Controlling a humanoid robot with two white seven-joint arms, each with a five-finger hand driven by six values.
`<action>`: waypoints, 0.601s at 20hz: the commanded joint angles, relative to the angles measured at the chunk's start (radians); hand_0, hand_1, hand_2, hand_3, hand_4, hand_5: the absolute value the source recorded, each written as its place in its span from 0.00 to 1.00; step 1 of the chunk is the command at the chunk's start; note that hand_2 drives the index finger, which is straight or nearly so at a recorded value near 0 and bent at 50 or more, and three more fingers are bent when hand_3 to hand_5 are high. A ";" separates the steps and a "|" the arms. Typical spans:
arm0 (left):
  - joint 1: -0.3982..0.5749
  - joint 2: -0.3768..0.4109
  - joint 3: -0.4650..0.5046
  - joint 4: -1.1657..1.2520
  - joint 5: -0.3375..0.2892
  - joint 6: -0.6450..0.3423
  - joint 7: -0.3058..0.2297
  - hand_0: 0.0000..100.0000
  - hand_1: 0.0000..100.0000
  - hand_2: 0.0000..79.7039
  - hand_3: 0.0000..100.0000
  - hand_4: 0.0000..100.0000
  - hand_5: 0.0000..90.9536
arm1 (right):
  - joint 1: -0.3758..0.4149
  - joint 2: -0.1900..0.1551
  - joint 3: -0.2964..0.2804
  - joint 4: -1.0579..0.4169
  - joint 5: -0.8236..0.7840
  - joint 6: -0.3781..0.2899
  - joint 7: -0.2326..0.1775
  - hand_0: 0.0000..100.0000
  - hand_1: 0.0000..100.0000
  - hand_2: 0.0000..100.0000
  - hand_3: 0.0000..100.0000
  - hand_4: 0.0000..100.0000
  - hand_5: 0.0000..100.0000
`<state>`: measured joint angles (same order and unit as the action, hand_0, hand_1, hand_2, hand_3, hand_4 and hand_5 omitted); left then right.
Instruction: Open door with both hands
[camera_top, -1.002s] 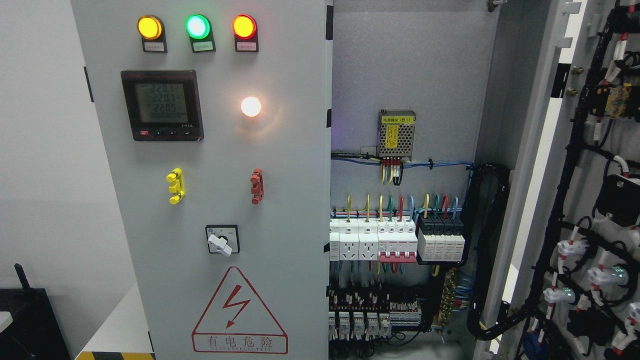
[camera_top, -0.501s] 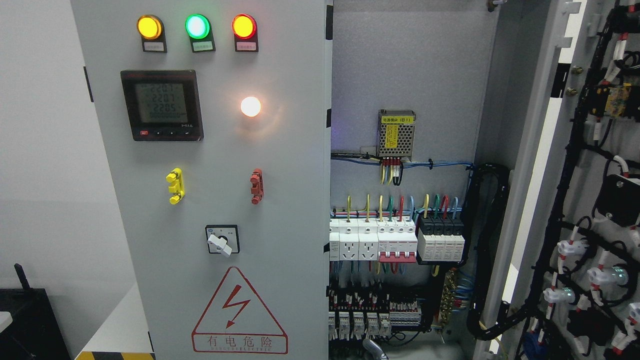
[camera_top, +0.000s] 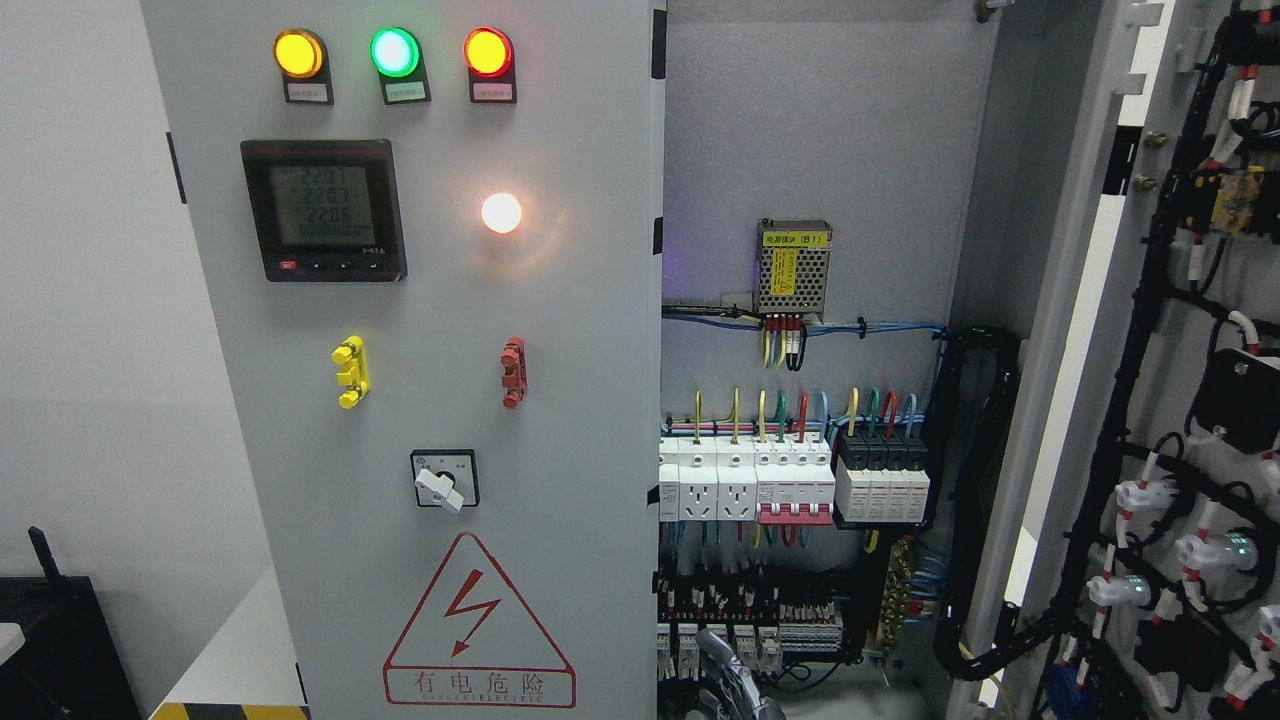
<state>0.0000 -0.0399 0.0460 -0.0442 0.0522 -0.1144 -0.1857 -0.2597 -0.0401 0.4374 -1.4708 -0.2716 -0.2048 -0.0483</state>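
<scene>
The grey cabinet's left door (camera_top: 450, 300) stands closed, with three lit lamps, a meter, a yellow and a red handle, and a warning triangle. Its free edge runs down the middle of the view. The right door (camera_top: 1100, 300) is swung wide open at the right, its wired inner face showing. Between them the cabinet's inside (camera_top: 800, 130) is exposed, with a power supply (camera_top: 793, 267) and rows of breakers (camera_top: 790, 485). The tip of a metal hand (camera_top: 728, 675) pokes up at the bottom edge, just right of the left door's edge and in front of the lower breakers. Its arm is hidden.
A thick black cable bundle (camera_top: 985, 480) loops down the cabinet's right inner side. At the lower left stands a black box (camera_top: 50, 640) against the white wall. A yellow-and-black striped strip (camera_top: 230, 712) marks the floor by the cabinet's foot.
A hand has come up into view from the bottom edge near the middle; one second ago none showed. Both doors stand as before.
</scene>
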 joint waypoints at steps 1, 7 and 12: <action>0.018 0.000 0.000 0.000 0.000 0.001 0.000 0.12 0.39 0.00 0.00 0.00 0.00 | -0.067 0.006 -0.011 0.122 -0.005 0.001 0.001 0.12 0.39 0.00 0.00 0.00 0.00; 0.018 0.000 0.000 0.000 0.000 0.001 0.000 0.12 0.39 0.00 0.00 0.00 0.00 | -0.104 -0.001 -0.011 0.141 -0.009 -0.001 0.015 0.12 0.39 0.00 0.00 0.00 0.00; 0.018 0.000 0.000 0.001 0.000 0.001 0.000 0.12 0.39 0.00 0.00 0.00 0.00 | -0.127 0.002 -0.011 0.145 -0.009 0.001 0.033 0.12 0.39 0.00 0.00 0.00 0.00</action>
<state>0.0000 -0.0399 0.0460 -0.0442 0.0522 -0.1173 -0.1857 -0.3528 -0.0362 0.4297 -1.3786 -0.2790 -0.2048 -0.0207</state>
